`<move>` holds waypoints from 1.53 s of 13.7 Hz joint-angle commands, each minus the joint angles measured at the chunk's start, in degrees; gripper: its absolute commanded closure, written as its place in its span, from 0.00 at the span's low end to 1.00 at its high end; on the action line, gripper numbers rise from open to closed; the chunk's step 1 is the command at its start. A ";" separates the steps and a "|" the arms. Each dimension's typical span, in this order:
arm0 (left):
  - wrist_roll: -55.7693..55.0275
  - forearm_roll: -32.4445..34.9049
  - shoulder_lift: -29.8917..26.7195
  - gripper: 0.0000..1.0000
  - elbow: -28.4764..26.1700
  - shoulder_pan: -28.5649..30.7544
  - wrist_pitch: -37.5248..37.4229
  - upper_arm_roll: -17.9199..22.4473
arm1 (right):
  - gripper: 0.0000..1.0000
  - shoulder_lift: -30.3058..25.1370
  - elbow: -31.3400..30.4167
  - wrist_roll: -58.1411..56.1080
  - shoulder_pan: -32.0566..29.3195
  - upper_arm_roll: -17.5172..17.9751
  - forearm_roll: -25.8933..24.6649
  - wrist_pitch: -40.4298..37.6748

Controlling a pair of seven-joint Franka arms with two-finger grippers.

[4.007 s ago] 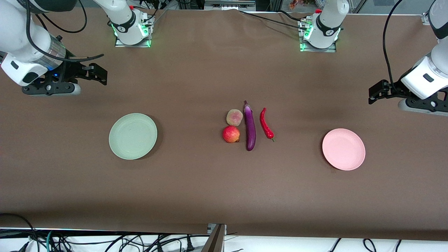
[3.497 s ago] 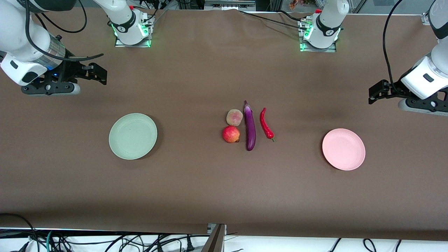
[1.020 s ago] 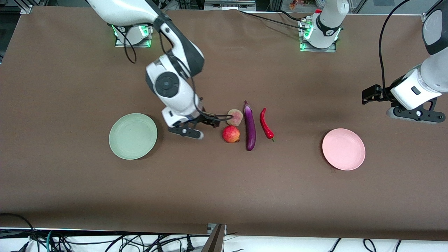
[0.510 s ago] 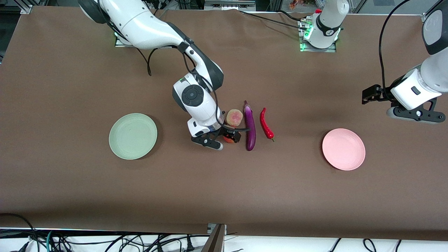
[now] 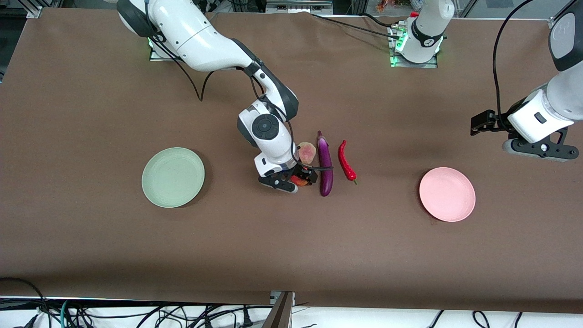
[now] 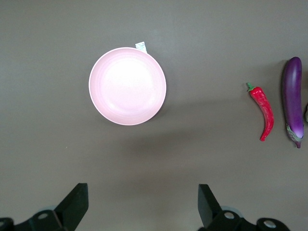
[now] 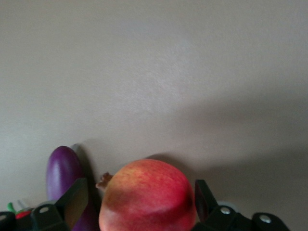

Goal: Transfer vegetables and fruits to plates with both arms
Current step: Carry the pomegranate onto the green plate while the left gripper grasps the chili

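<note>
The right hand (image 5: pixel 298 180) is down at the surface (image 5: pixel 291 237) around the pomegranate (image 7: pixel 148 195), one finger on each flank of the fruit; the fingers stand spread with the pomegranate between them, and whether they already press on it cannot be told. The pomegranate sits on the surface just beside the eggplant (image 5: pixel 324 166), nearer the front camera than the peach (image 5: pixel 307 152), with the chili pepper (image 5: pixel 346 161) next along toward the left arm's end. Risk: the finger on the eggplant side has little room, so closing or lifting could nudge the eggplant or roll the peach; a round pomegranate gripped off its middle may also slip out. The eggplant's long axis runs toward and away from the front camera, stem end farther away; the chili lies roughly parallel, green stem nearer. The left hand (image 6: pixel 139 207) waits aloft, wide open and empty, over bare surface near the pink plate (image 5: pixel 447 194). The green plate (image 5: pixel 173 177) lies empty toward the right arm's end.
</note>
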 commanded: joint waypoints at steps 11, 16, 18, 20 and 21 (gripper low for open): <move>-8.22 -0.69 3.55 0.00 1.64 -1.09 -1.18 -3.21 | 0.64 -16.67 -4.04 -44.55 -16.42 -5.07 -0.22 -35.90; -20.28 0.28 17.51 0.00 1.64 -5.56 6.80 -6.39 | 0.61 -24.17 -24.41 -67.26 -22.93 -12.36 -0.04 -22.88; -27.82 0.01 22.53 0.00 1.47 -7.32 13.20 -6.47 | 0.60 -23.65 -31.28 -71.05 -25.39 -12.46 1.71 -11.80; -35.12 -0.25 25.61 0.00 1.64 -11.01 18.66 -6.48 | 0.40 -22.68 -32.98 -72.83 -25.84 -12.46 4.17 -7.80; -38.64 -0.43 26.67 0.00 1.47 -12.41 21.47 -6.48 | 0.23 -22.59 -32.72 -72.74 -25.93 -12.46 5.48 -7.88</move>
